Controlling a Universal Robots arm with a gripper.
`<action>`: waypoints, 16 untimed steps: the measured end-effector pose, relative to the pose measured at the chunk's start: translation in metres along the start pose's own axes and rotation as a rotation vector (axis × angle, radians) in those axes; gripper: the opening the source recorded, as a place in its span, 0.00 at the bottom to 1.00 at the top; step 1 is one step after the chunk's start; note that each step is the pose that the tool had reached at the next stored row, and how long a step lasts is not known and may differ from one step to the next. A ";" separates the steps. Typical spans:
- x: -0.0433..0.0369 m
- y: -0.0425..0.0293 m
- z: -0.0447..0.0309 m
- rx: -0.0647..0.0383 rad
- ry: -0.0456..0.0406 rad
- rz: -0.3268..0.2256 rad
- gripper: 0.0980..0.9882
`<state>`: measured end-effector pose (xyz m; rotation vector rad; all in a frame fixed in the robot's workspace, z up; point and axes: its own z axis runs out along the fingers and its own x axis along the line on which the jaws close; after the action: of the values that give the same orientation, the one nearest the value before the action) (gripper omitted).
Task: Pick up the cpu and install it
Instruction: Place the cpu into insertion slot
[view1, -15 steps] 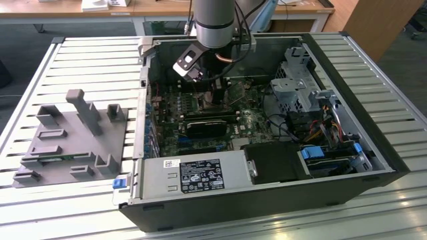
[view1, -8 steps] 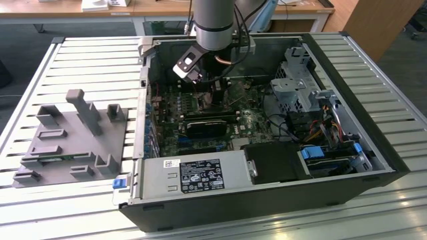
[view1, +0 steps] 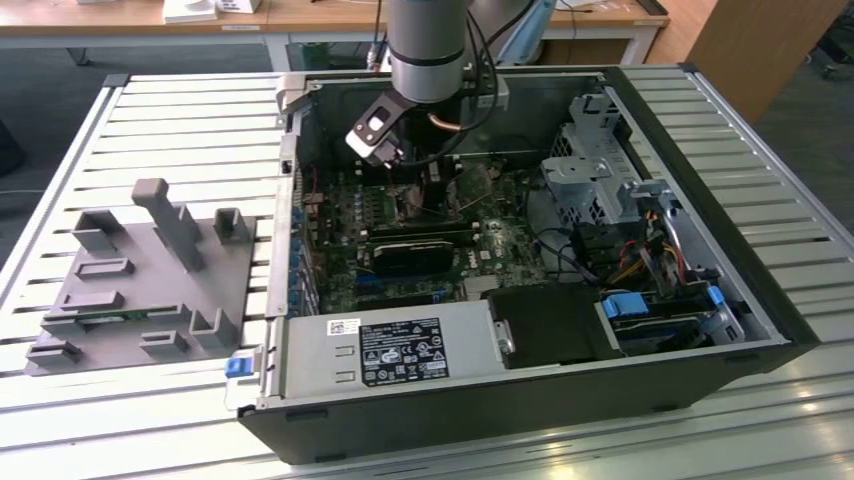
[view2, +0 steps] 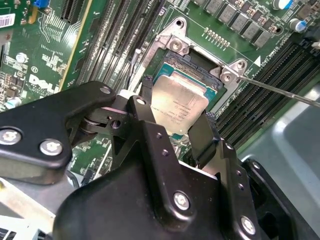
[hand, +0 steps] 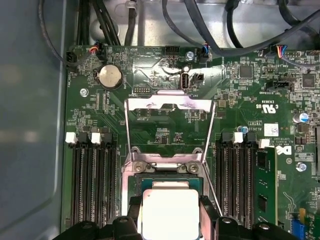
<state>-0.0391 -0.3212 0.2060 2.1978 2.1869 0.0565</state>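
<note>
The cpu (view2: 181, 106), a flat square chip with a silver-grey top, sits between my two black fingers (view2: 148, 102) right over the open socket (view2: 186, 64) on the green motherboard. In both wrist views the fingers press against two opposite edges of the chip (hand: 170, 214), so my gripper (view2: 176, 114) is shut on it. The chip looks level and low in the socket frame; I cannot tell whether it is seated. The socket's metal load plate (hand: 170, 103) is folded back and its thin lever (view2: 280, 90) sticks out to the side. In the exterior view my arm (view1: 427, 60) reaches down into the open computer case (view1: 754, 330).
Memory slots (hand: 92, 185) flank the socket, with one stick (hand: 262, 185) fitted. A black block (view1: 420, 250) lies on the board in front of the arm, a grey power supply (view1: 387, 350) nearer the camera. A drive cage (view1: 601, 150) and cables crowd the exterior view's right. A grey fixture (view1: 147, 270) stands outside the case.
</note>
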 end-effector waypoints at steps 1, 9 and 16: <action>0.0000 -0.0002 0.0009 0.000 -0.0001 0.001 0.50; 0.0000 -0.0008 0.0060 0.000 0.0000 0.001 0.50; 0.0000 -0.0014 0.0087 0.001 -0.0001 0.001 0.50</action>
<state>-0.0400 -0.3212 0.1972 2.1987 2.1865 0.0559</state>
